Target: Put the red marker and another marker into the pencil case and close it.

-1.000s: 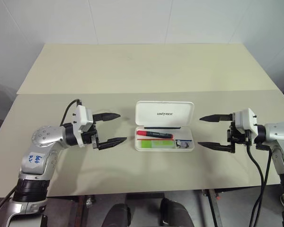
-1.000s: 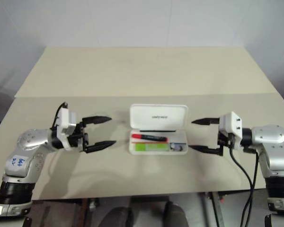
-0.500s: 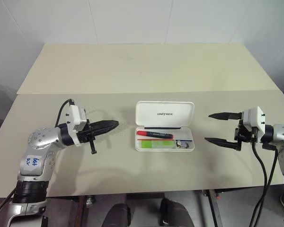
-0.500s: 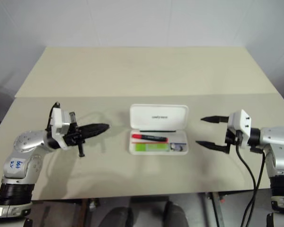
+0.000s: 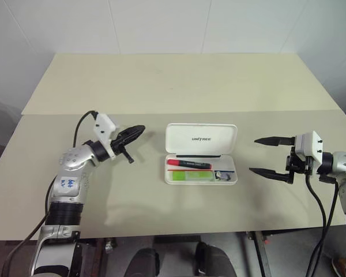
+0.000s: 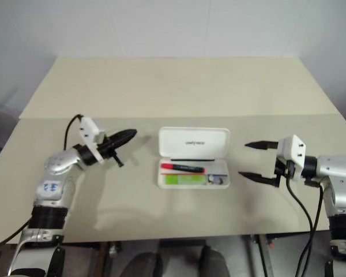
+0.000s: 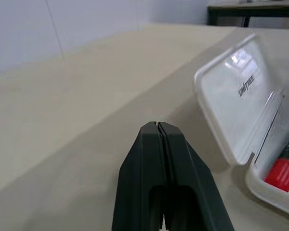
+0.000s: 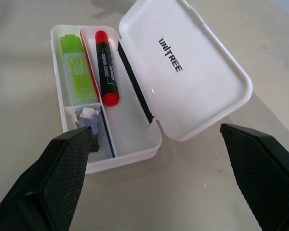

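The pencil case (image 5: 228, 137) lies open in the middle of the table, its white lid tipped back with the UNITREE print showing. In its tray the red marker (image 5: 188, 164) lies along the back, and the lime-green marker (image 5: 190, 175) lies in front of it. My left gripper (image 5: 139, 130) is shut on nothing, its tip a short way left of the lid (image 7: 231, 101) and apart from it. To the right of the case my right gripper (image 5: 254, 155) stands open and empty, pointing at the case; its fingers (image 8: 62, 183) frame the tray.
A small pale item (image 5: 224, 175) sits in the tray's right compartment. The beige table (image 5: 161, 208) has a seam across it just behind the case, and bare surface extends on all sides. White walls stand beyond the far edge.
My left gripper has gone from open to shut and swung forward toward the lid's left side. The right gripper stays open beside the case.
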### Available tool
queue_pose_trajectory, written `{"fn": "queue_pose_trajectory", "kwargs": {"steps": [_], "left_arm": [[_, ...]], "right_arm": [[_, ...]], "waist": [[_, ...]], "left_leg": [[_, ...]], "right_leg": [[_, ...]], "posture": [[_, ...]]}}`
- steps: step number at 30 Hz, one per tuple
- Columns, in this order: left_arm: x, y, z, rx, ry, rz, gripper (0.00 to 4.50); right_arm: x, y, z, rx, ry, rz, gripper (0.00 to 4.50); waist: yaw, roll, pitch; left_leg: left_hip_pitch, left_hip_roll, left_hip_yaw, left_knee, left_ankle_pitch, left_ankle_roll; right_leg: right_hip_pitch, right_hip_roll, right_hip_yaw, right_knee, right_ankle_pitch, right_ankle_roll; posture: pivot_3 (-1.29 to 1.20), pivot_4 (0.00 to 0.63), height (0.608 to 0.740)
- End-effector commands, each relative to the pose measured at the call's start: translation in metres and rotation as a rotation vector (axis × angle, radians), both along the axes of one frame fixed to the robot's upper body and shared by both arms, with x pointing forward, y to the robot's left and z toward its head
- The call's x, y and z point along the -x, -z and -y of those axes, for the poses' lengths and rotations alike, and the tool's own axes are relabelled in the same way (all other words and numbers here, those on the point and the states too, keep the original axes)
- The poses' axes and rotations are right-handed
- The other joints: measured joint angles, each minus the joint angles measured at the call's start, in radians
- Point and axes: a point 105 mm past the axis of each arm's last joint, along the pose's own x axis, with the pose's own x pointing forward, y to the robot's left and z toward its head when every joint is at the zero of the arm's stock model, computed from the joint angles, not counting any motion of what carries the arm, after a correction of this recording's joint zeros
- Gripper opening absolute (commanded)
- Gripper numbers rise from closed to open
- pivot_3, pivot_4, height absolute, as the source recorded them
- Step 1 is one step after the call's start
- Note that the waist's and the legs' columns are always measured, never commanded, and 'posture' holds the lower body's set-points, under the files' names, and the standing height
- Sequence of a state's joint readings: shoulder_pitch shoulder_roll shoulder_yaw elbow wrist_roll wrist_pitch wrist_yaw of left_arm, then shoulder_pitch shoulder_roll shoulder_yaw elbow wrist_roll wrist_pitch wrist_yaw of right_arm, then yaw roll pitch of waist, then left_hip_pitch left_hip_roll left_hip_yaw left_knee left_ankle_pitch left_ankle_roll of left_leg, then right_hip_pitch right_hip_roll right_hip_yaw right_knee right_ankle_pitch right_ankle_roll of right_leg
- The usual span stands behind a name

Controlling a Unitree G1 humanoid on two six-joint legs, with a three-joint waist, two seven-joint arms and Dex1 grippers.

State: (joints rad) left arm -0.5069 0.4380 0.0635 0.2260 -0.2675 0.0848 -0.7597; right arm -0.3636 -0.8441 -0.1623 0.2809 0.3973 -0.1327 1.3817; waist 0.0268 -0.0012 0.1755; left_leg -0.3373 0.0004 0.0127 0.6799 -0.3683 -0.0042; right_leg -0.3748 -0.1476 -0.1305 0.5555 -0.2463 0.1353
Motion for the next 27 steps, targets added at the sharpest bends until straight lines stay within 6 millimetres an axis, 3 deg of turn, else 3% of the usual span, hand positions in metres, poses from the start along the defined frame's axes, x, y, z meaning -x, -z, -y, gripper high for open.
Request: {"fn": "queue_pose_trajectory", "kwargs": {"steps": [1,7,17,20,27], "left_arm": [[-0.007,-0.001,0.018,-0.020,0.047,-0.018,0.05],[0.000,-0.012,0.047,-0.026,0.227,0.000,0.05],[0.024,-0.015,0.050,-0.151,0.435,0.015,0.05],[0.035,-0.017,0.051,-0.112,0.497,0.010,0.05],[0.021,-0.010,0.030,-0.060,0.292,-0.003,0.05]], "right_arm": [[0.001,-0.012,0.000,-0.001,0.000,0.059,4.50],[0.001,-0.011,-0.003,-0.005,0.000,0.064,4.50],[0.003,-0.011,-0.006,-0.015,-0.002,0.070,4.50],[0.004,-0.011,-0.006,-0.018,0.001,0.069,4.50],[0.004,-0.009,-0.006,-0.019,0.010,0.069,4.50]], "waist": [[0.001,0.000,0.000],[-0.001,0.000,0.000],[0.000,0.000,0.000],[0.000,0.000,0.000],[-0.002,0.000,0.000]], "left_leg": [[0.000,0.000,0.000,0.000,0.000,0.000],[0.000,0.000,0.000,0.000,0.000,0.000],[0.000,0.000,0.001,0.001,0.000,0.000],[0.000,0.000,0.000,0.001,0.000,0.000],[0.000,0.001,0.000,0.000,0.000,0.000]], "right_leg": [[0.000,0.000,0.000,0.000,0.000,0.000],[0.000,0.000,0.000,0.000,0.000,0.000],[0.000,0.000,0.000,0.000,0.000,0.000],[0.000,0.000,0.000,0.000,0.000,0.000],[0.000,0.000,-0.001,0.000,0.000,0.000]], "posture": [[0.00,0.150,0.740],[0.00,0.150,0.740],[0.00,0.150,0.740],[0.00,0.150,0.740],[0.00,0.150,0.740]]}}
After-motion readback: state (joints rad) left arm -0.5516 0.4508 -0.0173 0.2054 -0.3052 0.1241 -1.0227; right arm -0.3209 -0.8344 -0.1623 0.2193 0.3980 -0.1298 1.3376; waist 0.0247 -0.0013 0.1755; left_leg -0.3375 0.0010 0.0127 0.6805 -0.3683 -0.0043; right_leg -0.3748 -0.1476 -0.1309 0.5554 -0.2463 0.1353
